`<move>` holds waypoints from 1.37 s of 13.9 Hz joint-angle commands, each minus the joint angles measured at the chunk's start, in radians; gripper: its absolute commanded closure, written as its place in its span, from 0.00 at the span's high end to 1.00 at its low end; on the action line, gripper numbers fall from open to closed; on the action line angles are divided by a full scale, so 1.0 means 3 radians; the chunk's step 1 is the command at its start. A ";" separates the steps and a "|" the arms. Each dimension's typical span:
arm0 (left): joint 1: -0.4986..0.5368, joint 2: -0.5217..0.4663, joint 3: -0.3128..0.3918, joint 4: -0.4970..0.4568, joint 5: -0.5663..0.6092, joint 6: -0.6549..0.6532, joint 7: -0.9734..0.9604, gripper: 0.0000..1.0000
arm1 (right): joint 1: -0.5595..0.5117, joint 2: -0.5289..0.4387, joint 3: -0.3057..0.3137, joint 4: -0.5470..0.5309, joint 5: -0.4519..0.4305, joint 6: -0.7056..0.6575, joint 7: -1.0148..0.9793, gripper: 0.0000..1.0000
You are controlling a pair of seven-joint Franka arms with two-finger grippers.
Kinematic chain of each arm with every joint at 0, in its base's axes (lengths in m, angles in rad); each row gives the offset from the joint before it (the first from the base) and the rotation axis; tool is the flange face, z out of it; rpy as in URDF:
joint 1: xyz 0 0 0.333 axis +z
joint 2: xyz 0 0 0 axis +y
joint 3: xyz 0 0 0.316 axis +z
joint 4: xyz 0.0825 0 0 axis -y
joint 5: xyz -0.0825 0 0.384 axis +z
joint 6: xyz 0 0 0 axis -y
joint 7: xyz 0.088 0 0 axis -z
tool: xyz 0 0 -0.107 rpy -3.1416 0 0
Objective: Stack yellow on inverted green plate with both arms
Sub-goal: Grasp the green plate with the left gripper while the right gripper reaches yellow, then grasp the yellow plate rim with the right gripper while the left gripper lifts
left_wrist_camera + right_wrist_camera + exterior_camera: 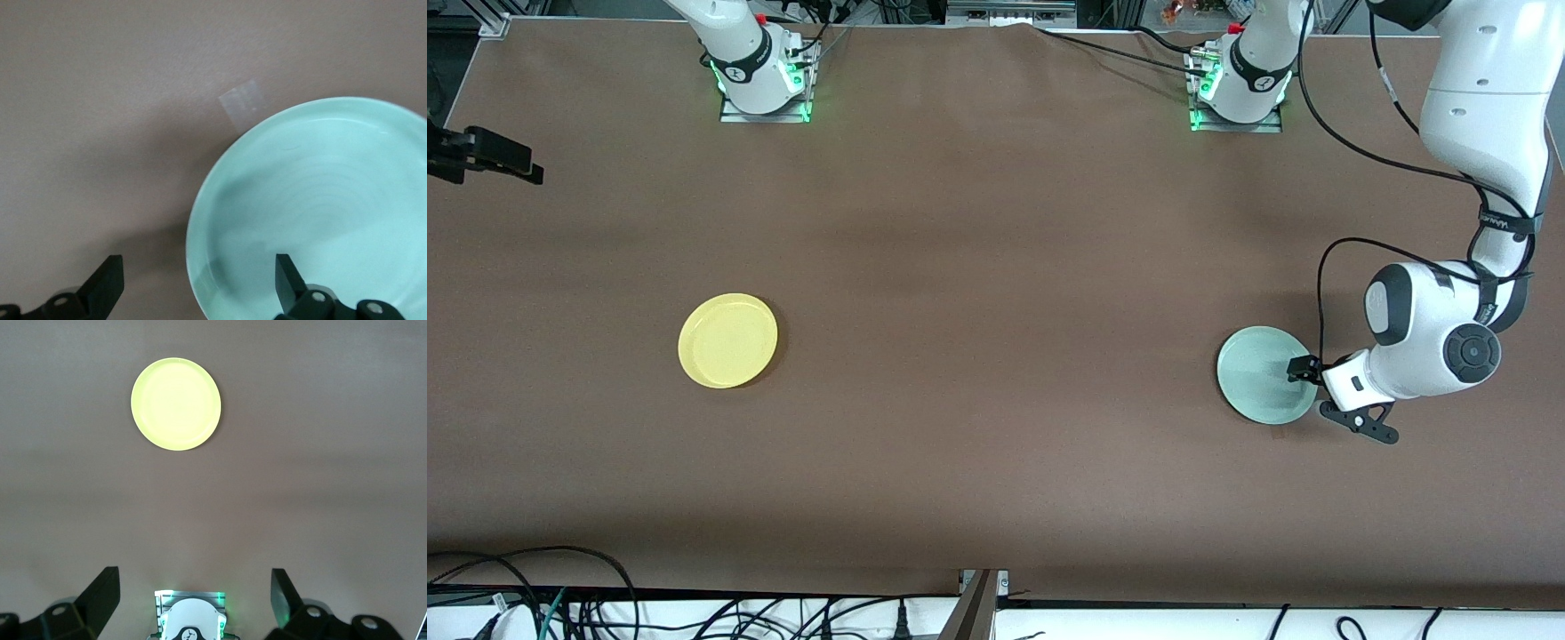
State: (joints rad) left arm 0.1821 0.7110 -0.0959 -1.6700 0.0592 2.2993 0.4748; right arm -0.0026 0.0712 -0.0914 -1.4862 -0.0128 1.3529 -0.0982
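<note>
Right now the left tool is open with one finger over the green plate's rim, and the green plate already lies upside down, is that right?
Not quite: the green plate lies right side up, hollow showing in the left wrist view. The left tool is indeed open, one finger over its rim.

- The front view looks down from high across the table (996,267), facing both arm bases along its top edge.
- The left wrist view looks close down on the green plate (320,207), also in the front view (1265,374).
- The right wrist view sits high, looking down on yellow (176,403), shared with the front view (727,340).
</note>
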 commanded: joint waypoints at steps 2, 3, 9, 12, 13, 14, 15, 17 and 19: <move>0.0017 0.0095 -0.0048 0.0121 -0.0120 0.0000 0.0166 0.90 | -0.0037 0.0263 -0.0017 0.0096 0.0063 0.0112 -0.0005 1.00; 0.0017 0.0105 -0.0048 0.0116 -0.0120 -0.0005 0.0186 0.63 | -0.0037 0.0340 -0.0018 0.0091 0.0058 0.0148 0.0000 1.00; 0.0022 0.0085 -0.0054 0.0116 -0.0131 -0.0183 0.0192 0.00 | -0.0063 0.0978 -0.0018 0.0056 0.0109 0.0511 0.0000 1.00; 0.0002 -0.0129 -0.0069 0.0131 -0.0126 -0.0708 0.0187 0.00 | -0.0109 0.1230 -0.0018 -0.0102 0.0359 0.0863 0.0000 1.00; -0.0014 -0.0211 -0.0114 0.0131 -0.0126 -0.0802 0.0156 0.00 | -0.0109 0.1261 -0.0018 -0.0214 0.0365 0.1036 0.0000 1.00; -0.0014 -0.0308 -0.0171 0.0136 -0.0121 -0.0838 0.0141 0.00 | -0.0109 0.1276 -0.0018 -0.0337 0.0370 0.1215 0.0000 1.00; -0.0019 -0.0441 -0.0252 0.0136 -0.0085 -0.0899 0.0141 0.00 | -0.0114 0.1281 -0.0018 -0.0460 0.0375 0.1379 0.0000 1.00; -0.0110 -0.0682 -0.0355 0.0207 -0.0039 -0.1261 0.0130 0.00 | -0.0124 0.1307 -0.0012 -0.0685 0.0375 0.1681 -0.0005 1.00; -0.0320 -0.0688 -0.0355 0.0533 0.0114 -0.1685 0.0085 0.00 | -0.0140 0.1343 -0.0012 -0.0854 0.0461 0.1937 -0.0112 1.00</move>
State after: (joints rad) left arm 0.1412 0.5243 -0.2100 -1.5855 0.0608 1.9003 0.4956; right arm -0.0306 0.4906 -0.1014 -1.6745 0.0890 1.8647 -0.1007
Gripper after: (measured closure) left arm 0.969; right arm 0.000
